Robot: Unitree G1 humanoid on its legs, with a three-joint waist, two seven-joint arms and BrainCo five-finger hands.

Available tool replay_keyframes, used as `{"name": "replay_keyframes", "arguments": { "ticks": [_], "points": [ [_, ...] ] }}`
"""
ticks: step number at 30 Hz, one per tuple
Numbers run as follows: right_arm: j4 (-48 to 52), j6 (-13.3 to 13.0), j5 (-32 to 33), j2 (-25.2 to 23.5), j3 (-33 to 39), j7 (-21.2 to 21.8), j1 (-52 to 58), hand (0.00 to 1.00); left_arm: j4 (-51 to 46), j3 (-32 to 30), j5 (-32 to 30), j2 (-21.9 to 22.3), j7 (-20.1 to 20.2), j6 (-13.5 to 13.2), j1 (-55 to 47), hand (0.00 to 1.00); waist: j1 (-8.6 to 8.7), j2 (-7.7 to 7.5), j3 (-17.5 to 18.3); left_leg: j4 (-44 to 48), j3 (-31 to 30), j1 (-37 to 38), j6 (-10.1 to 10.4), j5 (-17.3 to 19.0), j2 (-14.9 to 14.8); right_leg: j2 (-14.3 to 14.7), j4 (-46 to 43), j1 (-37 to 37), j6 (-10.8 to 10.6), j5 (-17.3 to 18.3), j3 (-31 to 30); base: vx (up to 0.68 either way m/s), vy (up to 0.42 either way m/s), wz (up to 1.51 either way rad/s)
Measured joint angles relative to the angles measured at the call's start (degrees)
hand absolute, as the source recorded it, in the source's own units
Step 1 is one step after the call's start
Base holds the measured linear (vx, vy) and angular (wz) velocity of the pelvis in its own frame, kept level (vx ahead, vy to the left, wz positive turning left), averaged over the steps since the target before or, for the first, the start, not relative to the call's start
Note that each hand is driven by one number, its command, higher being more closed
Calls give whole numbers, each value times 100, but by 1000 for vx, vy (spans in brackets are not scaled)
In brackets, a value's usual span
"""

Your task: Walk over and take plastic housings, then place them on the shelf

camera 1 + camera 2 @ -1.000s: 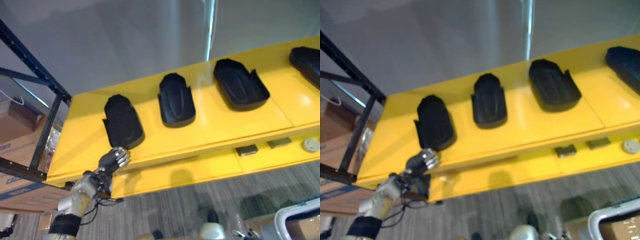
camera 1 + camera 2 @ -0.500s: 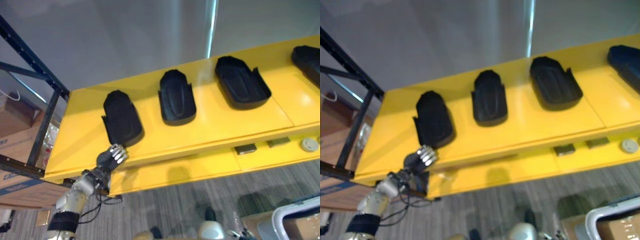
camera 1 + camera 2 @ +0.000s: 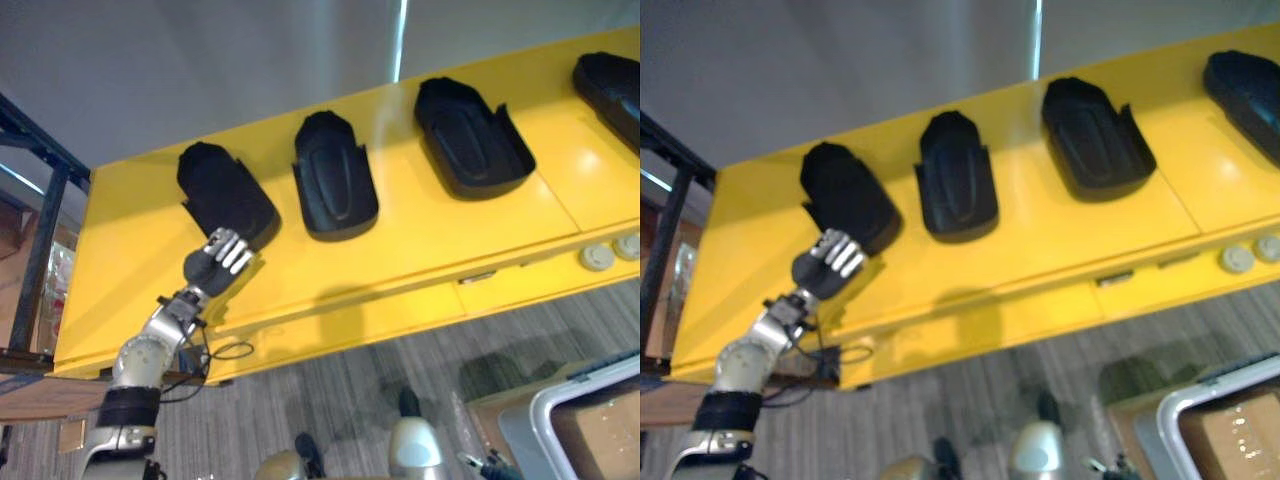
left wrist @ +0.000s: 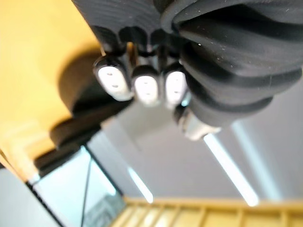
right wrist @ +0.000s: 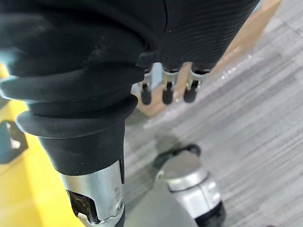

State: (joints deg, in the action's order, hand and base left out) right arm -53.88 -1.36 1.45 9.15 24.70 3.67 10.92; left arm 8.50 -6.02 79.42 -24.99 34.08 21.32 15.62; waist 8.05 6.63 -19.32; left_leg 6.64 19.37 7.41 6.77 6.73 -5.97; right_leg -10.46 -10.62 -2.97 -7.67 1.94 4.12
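Just beside leftmost housing (image 3: 225, 195) on yellow table (image 3: 420, 240), left hand (image 3: 213, 265) curled, empty; right hand (image 5: 166, 92) slack.

Head stereo pair looks steeply down from above and in front of the yellow table (image 3: 430, 235). Both eyes share the row of black housings (image 3: 335, 190), the left hand (image 3: 215, 268) at lower left and the grey floor (image 3: 400, 350) below the table edge, with a slight sideways offset. The left wrist cam sits very close behind its own hand, facing out past the curled fingers. The right wrist cam, just as close, faces the floor past the right hand (image 5: 166, 87).
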Motion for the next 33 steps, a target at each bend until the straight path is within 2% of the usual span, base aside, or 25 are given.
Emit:
{"name": "replay_keyframes", "arguments": {
  "ticks": [5, 8, 9, 10, 12, 13, 14, 15, 16, 17, 18, 20, 21, 24, 26, 27, 30, 31, 33],
  "points": [
    [1, 7, 1, 30, 1, -5, -20, 0, -517, 19, -3, 96, -85, -129, -25, 100, 7, 110, -54, -5, -10, 57, -77, 119, 40, -57, -273, -58, -34, 185, 12, -11, 13, 5],
    [-10, 10, 0, 24, 9, -9, -2, 0, -678, 19, -9, 96, -212, -255, -64, 100, 10, 103, -60, 0, -9, 56, -105, 168, 76, -103, -335, -87, -47, 205, 7, -32, 33, 0],
    [-12, 10, 0, 22, 18, -12, 9, 0, -806, 20, -46, 96, -286, -402, -117, 0, 16, 98, -63, 1, -13, 56, -111, 172, 97, -131, -353, -91, -54, 209, 9, -25, 35, 2],
    [-14, 10, 0, 17, 45, -11, 11, 0, -862, 17, -75, 97, -339, -489, -139, 0, 18, 98, -63, 1, -15, 56, -114, 173, 106, -141, -360, -92, -57, 211, 9, -18, 30, 3],
    [-24, 4, 1, -12, 125, -40, 10, 0, -1067, -18, -177, 97, -474, -866, -203, 0, 12, 98, -63, 1, -26, 56, -118, 176, 125, -162, -365, -89, -63, 210, 13, 0, 0, 0],
    [-30, -6, 1, -28, 132, -98, 18, 0, -1256, -85, -362, 101, -629, -1206, -252, 0, 3, 95, -62, 1, -37, 55, -120, 177, 129, -167, -364, -85, -65, 209, 17, 0, 0, 0],
    [-31, -11, 5, -48, 147, -134, 23, 0, -1392, -207, -418, 122, -748, -1422, -289, 0, -1, 94, -61, 1, -49, 55, -121, 177, 130, -168, -363, -80, -65, 209, 25, -3, 9, 5],
    [-29, -75, 9, -103, 173, -202, 41, 0, -1676, -543, -799, 287, -1272, -2049, -372, 0, -7, 93, -58, 0, -76, 51, -121, 177, 128, -169, -358, -65, -65, 209, 48, 2, 2, 6],
    [-26, -111, 11, -132, 174, -245, 55, 0, -1762, -753, -942, 400, -1474, -2274, -402, 0, -15, 93, -55, 0, -90, 51, -121, 177, 126, -167, -352, -54, -66, 210, 59, 4, -2, 8],
    [-18, -142, 21, -178, 181, -282, 84, 0, -1867, -1098, -1335, 578, -1855, -2670, -460, 0, -25, 93, -53, 0, -121, 56, -121, 177, 118, -162, -324, -12, -67, 210, 85, 5, -8, 16],
    [-7, -206, 117, -265, 221, -379, 170, 0, -1933, -1523, -1869, 802, -2419, -3123, -584, 0, -67, 102, -21, -3, -179, 55, -120, 177, 101, -159, -262, 61, -70, 208, 175, 11, -14, 23],
    [-13, -265, 249, -409, 291, -535, 292, 0, -1995, -2124, -2662, 1087, -3131, -3649, -842, 0, -142, 76, 89, -19, -300, 27, -117, 179, 77, -141, -159, 157, -71, 207, 303, 38, -23, 33],
    [-18, -325, 352, -510, 347, -683, 365, 0, -2002, -2365, -3446, 1245, -3802, -3955, -1134, 0, -208, 35, 181, -27, -385, 21, -116, 179, 64, -130, -67, 259, -78, 201, 393, 62, -17, 34],
    [-17, -354, 562, -661, 376, -995, 450, 0, -2030, -2473, -4753, 1539, -5173, -4256, -1961, 0, -467, -134, 533, -34, -509, -48, -85, 200, 42, -106, 203, 434, -110, 157, 602, 80, 2, 31],
    [19, -394, 708, -711, 358, -1152, 389, 0, -1981, -2464, -5177, 1653, -5773, -4232, -2323, 0, -612, -252, 676, -31, -573, -43, -81, 203, 47, -99, 411, 590, -133, 88, 685, 77, 18, 26],
    [87, -479, 799, -727, 278, -1297, 375, 0, -1766, -2420, -5645, 1677, -6134, -4155, -2465, 0, -670, -305, 758, -31, -637, -36, -80, 204, 53, -96, 556, 705, -107, 31, 733, 59, 22, 21],
    [228, -607, 1020, -713, 100, -1492, 251, 0, -865, -2170, -6452, 1671, -6651, -3877, -2746, 0, -736, -370, 922, -27, -658, -10, -96, 217, 55, -72, 889, 921, -65, -121, 848, 31, 11, 9],
    [319, -731, 1354, -629, -275, -1453, 122, 0, 867, -1771, -6671, 2097, -6889, -3715, -3090, 0, -733, -711, 1328, -413, -625, 462, -65, 253, 115, -47, 1293, 1367, -30, -209, 895, 19, 2, 4],
    [319, -731, 1354, -629, -274, -1454, 122, 0, 867, -1781, -6671, 2097, -6889, -3715, -3090, 0, -732, -740, 1346, -414, -627, 459, -65, 253, 115, -46, 1293, 1348, -31, -209, 902, 0, 0, 0]
  ]
}}
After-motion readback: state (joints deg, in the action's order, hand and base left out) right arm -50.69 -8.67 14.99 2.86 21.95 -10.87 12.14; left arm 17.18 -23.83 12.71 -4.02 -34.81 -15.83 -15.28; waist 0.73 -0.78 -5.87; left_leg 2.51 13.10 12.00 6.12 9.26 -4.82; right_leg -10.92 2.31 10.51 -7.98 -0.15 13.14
